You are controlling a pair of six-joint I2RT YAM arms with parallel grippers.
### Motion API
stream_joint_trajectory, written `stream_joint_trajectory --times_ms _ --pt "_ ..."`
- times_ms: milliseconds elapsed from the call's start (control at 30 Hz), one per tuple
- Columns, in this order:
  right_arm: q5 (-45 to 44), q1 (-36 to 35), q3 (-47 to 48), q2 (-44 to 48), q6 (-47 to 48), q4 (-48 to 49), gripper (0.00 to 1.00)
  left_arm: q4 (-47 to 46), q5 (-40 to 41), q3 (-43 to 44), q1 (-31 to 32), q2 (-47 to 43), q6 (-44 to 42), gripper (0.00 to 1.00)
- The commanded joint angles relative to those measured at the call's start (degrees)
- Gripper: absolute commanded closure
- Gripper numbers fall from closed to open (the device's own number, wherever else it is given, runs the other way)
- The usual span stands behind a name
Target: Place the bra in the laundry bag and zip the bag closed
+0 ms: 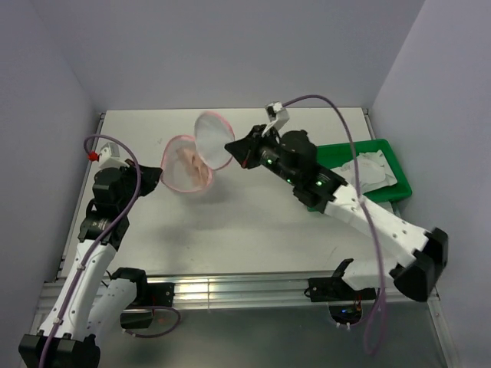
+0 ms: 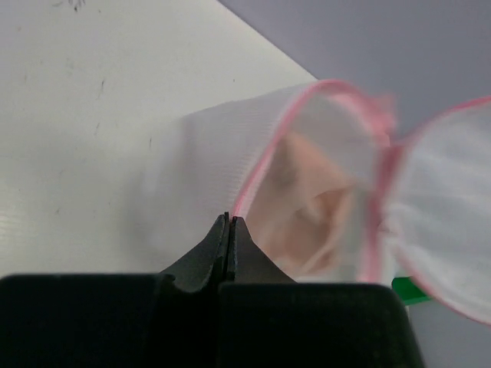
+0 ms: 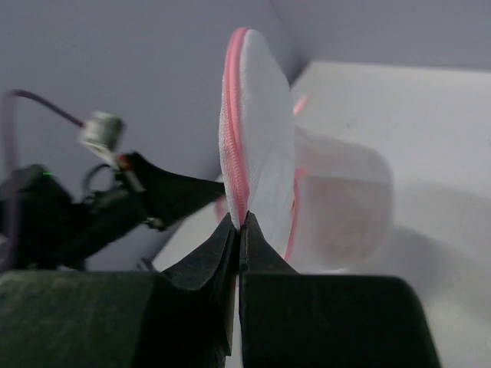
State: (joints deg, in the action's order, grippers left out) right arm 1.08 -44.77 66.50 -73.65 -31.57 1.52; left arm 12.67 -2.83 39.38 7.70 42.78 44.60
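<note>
While the left end effector (image 2: 231,219) is clamping the rim of the laundry bag (image 2: 207,153), the right end effector (image 3: 239,221) is pinching its raised flap, the bra (image 2: 314,222) lying inside.

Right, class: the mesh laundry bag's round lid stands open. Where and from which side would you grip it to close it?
Pinch the lid by its pink zip rim, edge-on from the right. It is a thin upright disc, so the rim likely gives the firmest bite; the right gripper is shut there, the left gripper on the mouth of the laundry bag.
</note>
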Motion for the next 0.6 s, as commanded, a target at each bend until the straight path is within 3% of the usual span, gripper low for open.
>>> stream_joint_trajectory --times_ms 0,567 --pt "-6.2 -2.0 1.0 3.2 4.4 -7.8 1.0 -1.9 2.5 2.4 -0.1 -1.0 -2.2 1.0" --pt "-5.7 -1.1 4.4 -4.8 6.1 -12.2 1.0 -2.5 -3.0 3.3 -3.0 4.9 -2.7 1.0"
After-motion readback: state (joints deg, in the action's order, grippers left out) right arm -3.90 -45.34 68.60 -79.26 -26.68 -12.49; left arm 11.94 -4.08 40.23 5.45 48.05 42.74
